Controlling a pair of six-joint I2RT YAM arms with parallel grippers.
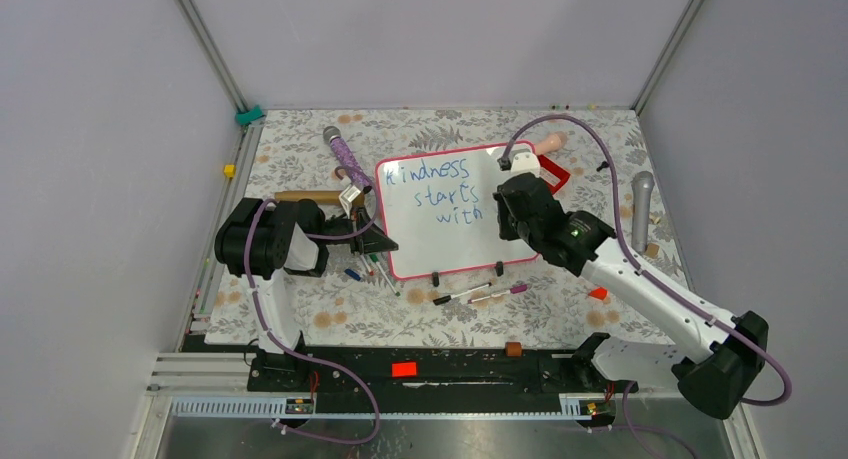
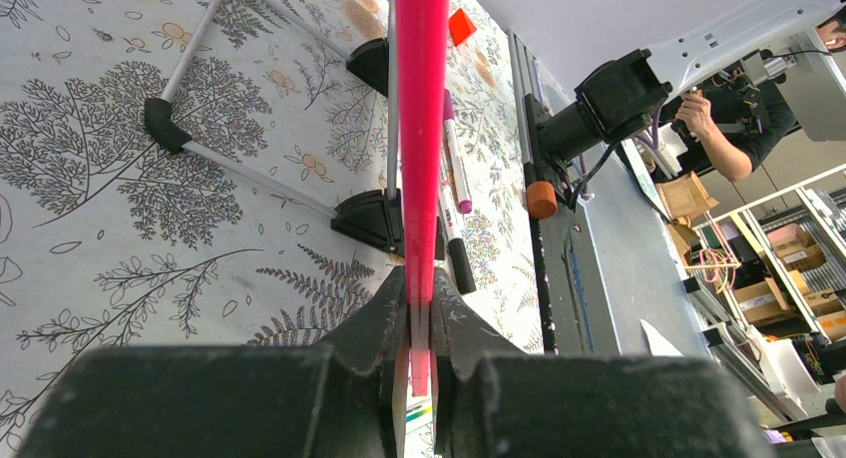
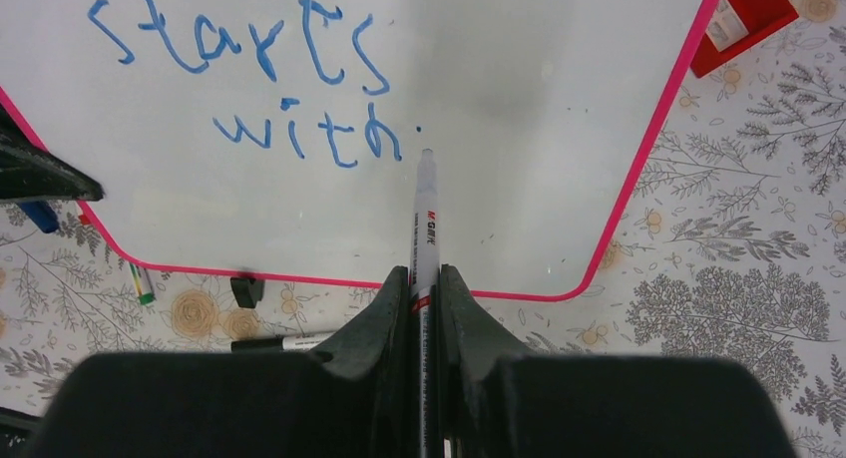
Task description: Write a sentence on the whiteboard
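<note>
The whiteboard (image 1: 450,247), white with a pink-red rim, lies mid-table and carries blue writing: "Kindness starts with". My left gripper (image 1: 384,244) is shut on its left rim, which the left wrist view shows edge-on as a pink strip (image 2: 421,129) clamped between the fingers of that gripper (image 2: 421,308). My right gripper (image 1: 503,215) hovers over the board's right half, shut on a white marker (image 3: 426,219). In the right wrist view the gripper (image 3: 425,278) points the marker's tip at the whiteboard (image 3: 539,99) just right of the "h" in "with".
Loose markers (image 1: 462,296) lie in front of the board, more (image 1: 362,271) by its left corner. Two black clip feet (image 1: 436,277) sit on the near rim. A red box (image 1: 557,175), a microphone (image 1: 641,207), a purple patterned stick (image 1: 343,155) and an orange block (image 1: 598,293) surround it.
</note>
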